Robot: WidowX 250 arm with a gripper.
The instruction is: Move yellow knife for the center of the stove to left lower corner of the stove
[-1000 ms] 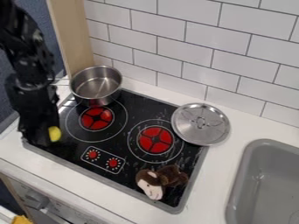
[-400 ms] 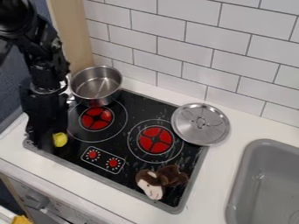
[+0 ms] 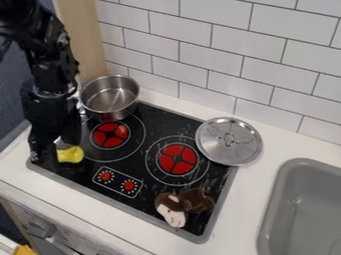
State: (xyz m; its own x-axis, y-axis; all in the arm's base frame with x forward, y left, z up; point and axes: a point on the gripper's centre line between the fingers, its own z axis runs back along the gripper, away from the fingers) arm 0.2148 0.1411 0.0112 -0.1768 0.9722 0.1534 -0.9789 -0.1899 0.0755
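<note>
"Condition and position of the yellow knife (image 3: 71, 154)?"

"I found it at the lower left corner of the stove (image 3: 136, 167), right beside the lower end of the hand (image 3: 47, 157). The part in sight was plain bright yellow, short and stout, with a rounded, blunt right end. I noted a small pale grey patch at its upper left, next to the hand. Its full outline I could not certify, nor whether the two touched."

"State of the hand?"

"It hung down over that corner, black against black. I could not tell whether it was wide, narrow or holding anything."

"Other items?"

"I recorded a steel pot (image 3: 110, 98) at the back left, a round metal lid (image 3: 228, 141) at the right edge, and a brown plush toy (image 3: 184, 205) near the front right corner. The white surface (image 3: 246, 199) carried the stove, with a grey sink (image 3: 299, 214) to the right."
</note>
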